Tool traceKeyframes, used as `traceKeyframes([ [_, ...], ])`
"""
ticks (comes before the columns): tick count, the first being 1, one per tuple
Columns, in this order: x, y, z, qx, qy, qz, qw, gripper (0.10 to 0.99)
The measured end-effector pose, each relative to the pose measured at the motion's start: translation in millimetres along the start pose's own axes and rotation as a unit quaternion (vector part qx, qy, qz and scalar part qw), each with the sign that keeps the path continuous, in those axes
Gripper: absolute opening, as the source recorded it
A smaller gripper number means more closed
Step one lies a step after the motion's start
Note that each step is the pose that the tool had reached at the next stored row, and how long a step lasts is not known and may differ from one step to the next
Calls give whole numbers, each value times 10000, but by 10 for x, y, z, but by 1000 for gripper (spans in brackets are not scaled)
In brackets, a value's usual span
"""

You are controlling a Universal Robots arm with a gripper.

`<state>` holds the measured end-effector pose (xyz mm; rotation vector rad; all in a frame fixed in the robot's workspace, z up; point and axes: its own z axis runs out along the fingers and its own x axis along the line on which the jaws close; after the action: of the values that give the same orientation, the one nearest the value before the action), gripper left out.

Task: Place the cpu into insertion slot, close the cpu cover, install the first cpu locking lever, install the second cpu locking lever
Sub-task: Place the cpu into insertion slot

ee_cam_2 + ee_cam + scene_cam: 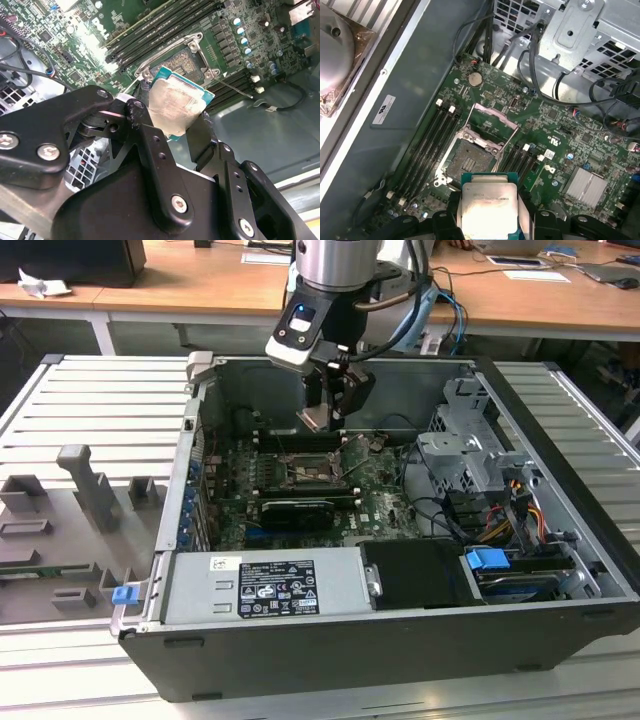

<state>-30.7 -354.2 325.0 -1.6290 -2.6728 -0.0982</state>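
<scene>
My claw (325,418) is clamped on the cpu (314,421). One black finger (140,117) presses on each of two opposite edges, so the chip sits right between the fingertips. Its pale metal top faces the wrist cameras (a thin blue-green border frames it in both wrist views).

The claw hangs inside an open computer case (400,660), above the green motherboard (555,150). The cpu is in the air, apart from the board and not seated.

In the exterior view the insertion slot (303,466) lies on the board below the claw. It is a dark square with a silvery rim, and its contact field is bare in the first wrist view. The cpu cover (490,121) is swung open, raised off one edge of the slot. Long black memory slots (432,135) run along both sides of the socket.
</scene>
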Motion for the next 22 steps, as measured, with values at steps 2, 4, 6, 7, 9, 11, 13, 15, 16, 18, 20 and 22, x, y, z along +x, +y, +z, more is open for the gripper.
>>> traceKeyframes([
  [2,0,0,5,3,1,39,10000,537],
  [4,0,-1,11,8,2,88,10000,537],
  [6,-1,-1,18,14,4,143,9999,537],
  [7,-1,-1,20,16,4,161,9999,537],
  [9,-1,-1,28,23,5,229,9997,537],
  [11,-2,-2,39,29,7,318,9995,537],
  [13,-2,-2,45,32,7,376,9993,537],
  [15,-2,-3,56,33,6,435,9990,537],
  [16,-3,-3,64,36,0,465,9989,537],
  [18,-4,-4,93,42,-15,662,9978,537],
  [20,-4,-5,108,45,-18,814,9967,537],
  [22,-5,-7,126,51,-19,978,9952,537],
])
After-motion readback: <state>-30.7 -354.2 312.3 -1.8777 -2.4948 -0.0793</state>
